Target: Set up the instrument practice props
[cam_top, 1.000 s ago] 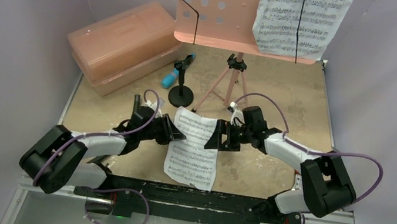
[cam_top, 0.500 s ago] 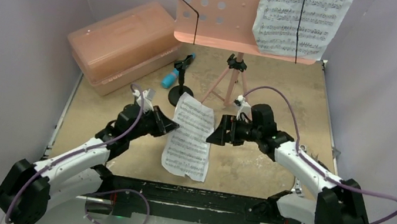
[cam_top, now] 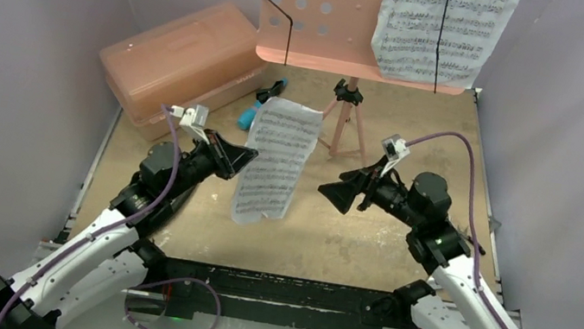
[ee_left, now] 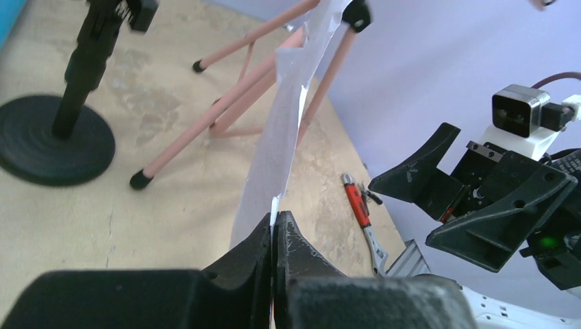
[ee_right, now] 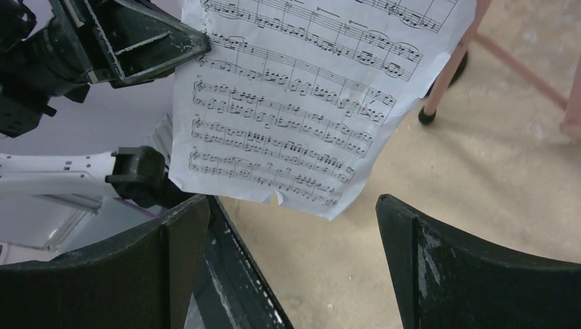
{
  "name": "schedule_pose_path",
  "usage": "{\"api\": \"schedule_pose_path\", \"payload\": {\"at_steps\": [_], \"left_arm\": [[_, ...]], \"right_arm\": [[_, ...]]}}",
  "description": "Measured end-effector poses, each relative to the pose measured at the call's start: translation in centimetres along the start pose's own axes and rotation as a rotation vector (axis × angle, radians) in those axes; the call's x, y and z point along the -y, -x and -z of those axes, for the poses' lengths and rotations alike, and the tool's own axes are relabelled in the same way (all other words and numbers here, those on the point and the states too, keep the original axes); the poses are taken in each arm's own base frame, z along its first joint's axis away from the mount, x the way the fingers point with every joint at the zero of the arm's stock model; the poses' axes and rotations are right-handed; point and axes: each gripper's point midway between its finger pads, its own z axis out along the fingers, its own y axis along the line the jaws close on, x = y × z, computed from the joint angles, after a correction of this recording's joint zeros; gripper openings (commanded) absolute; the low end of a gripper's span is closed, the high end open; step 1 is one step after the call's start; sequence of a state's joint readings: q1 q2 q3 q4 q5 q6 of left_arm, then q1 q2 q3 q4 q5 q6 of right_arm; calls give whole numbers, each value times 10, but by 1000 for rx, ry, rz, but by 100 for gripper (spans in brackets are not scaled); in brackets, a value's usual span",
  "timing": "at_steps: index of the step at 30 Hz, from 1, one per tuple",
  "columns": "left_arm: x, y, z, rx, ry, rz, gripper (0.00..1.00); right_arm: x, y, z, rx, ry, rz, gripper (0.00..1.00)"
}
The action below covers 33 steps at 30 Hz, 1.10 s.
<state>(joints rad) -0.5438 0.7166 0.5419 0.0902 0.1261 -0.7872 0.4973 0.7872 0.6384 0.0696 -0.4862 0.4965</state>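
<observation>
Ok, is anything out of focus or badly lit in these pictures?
Left wrist view: the left gripper, shut on the sheet-music page, is a dark, soft mass right up against the lens. Right wrist view: the open right gripper is dark too, but the page's notes are crisp. Top view: evenly lit and sharp.

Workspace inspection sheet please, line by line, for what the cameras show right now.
Surface: tan table, stained.
Job's things: first page clipped on pink music stand; second page lifted off the table; cyan microphone; black mic stand upright.
Clutter: pink case at left; red-handled tool on the table.
Claws: left claw shut on second page's edge; right claw open, empty.
Cables: purple cable along left arm and right arm; no snag seen.
Surroundings: lavender walls.
</observation>
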Motion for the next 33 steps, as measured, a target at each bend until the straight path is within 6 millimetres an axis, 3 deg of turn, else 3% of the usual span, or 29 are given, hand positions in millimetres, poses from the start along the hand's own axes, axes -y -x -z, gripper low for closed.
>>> {"api": "schedule_pose_path", "payload": {"at_steps": [6,11,23,33], "left_arm": [[31,32,10,68,-78,-98,0],[56,49,20,96,-151,-153,0],[99,39,30,21,-380,-170,0],[144,44,35,-8,-616,-94,0]], "right_arm": [[-21,28,17,158,56,103,95],[-28,35,22,214,84,140,95],[-31,41,20,260,119,165,96],[-24,28,11,219,128,128,96]]}}
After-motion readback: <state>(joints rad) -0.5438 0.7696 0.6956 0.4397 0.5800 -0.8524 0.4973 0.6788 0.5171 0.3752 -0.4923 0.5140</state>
